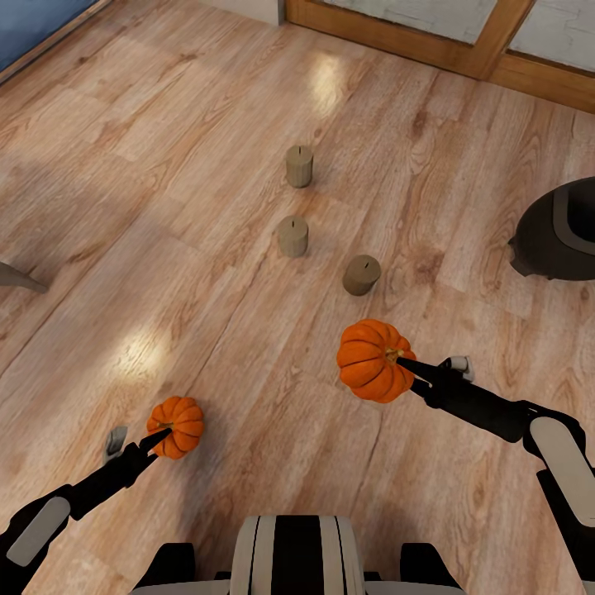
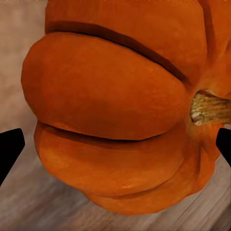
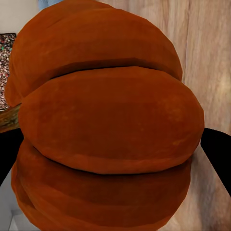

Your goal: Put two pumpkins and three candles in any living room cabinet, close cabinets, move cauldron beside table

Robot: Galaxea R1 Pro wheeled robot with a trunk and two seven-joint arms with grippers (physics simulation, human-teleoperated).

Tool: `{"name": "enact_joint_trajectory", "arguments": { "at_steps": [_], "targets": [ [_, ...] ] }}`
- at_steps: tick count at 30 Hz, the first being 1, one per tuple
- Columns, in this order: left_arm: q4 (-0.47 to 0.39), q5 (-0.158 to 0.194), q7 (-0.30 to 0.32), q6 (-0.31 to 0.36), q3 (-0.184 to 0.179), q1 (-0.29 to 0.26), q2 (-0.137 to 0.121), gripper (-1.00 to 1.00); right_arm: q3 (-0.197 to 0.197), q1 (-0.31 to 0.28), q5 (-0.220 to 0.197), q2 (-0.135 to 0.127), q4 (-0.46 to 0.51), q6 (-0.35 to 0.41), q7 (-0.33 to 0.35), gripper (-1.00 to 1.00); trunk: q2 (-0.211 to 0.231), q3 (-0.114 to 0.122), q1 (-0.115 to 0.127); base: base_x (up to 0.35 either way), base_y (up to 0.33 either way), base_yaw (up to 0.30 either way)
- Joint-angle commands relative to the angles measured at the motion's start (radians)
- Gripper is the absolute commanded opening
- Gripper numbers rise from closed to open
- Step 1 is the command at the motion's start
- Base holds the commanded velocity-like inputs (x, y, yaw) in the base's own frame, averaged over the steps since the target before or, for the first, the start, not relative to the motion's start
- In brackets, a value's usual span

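Note:
My right gripper is shut on the larger pumpkin, which hangs above the wood floor; it fills the space between the dark fingers in the right wrist view. At the lower left my left gripper is shut on the smaller pumpkin, whose stem shows between the fingers. Three beige candles stand on the floor ahead: one far, one in the middle, one nearest. The black cauldron sits at the right edge. No cabinet is in view.
A grey angled leg pokes in at the left edge. A wooden door frame runs along the far side. Open wood floor lies to the left of the candles.

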State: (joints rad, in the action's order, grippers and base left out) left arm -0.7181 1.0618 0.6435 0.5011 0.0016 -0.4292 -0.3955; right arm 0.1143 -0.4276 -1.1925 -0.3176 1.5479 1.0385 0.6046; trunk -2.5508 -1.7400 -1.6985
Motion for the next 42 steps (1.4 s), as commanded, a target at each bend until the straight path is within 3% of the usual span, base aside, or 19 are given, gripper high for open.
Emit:
{"name": "enact_joint_trajectory", "arguments": {
  "at_steps": [1,3,4,36,42],
  "targets": [
    [0.000,0.007,0.001,0.008,0.000,0.000,0.000,1.00,0.001,-0.001,0.004,0.000,0.000,0.005,0.006,-1.00,0.000,0.000,0.000,0.000,0.000,0.000],
    [0.001,0.007,0.000,0.008,0.000,0.000,0.000,1.00,0.001,-0.001,0.004,0.000,0.000,0.005,0.006,-1.00,0.000,0.000,0.000,0.000,0.000,0.000],
    [0.001,0.007,0.001,0.008,0.000,0.000,0.000,-1.00,0.001,-0.001,0.004,0.000,0.000,0.005,0.006,-1.00,0.000,0.000,0.000,0.000,0.000,0.000],
    [0.000,0.007,0.001,0.008,0.003,0.000,-0.002,-1.00,0.001,-0.001,0.005,0.000,-0.003,0.005,0.006,-1.00,0.000,0.000,0.000,0.000,0.000,0.000],
    [0.000,0.009,0.003,0.009,0.003,0.000,-0.002,-1.00,0.001,-0.001,0.005,0.000,-0.005,0.004,0.005,-1.00,0.001,0.023,0.003,0.000,0.000,0.000]
  ]
}}
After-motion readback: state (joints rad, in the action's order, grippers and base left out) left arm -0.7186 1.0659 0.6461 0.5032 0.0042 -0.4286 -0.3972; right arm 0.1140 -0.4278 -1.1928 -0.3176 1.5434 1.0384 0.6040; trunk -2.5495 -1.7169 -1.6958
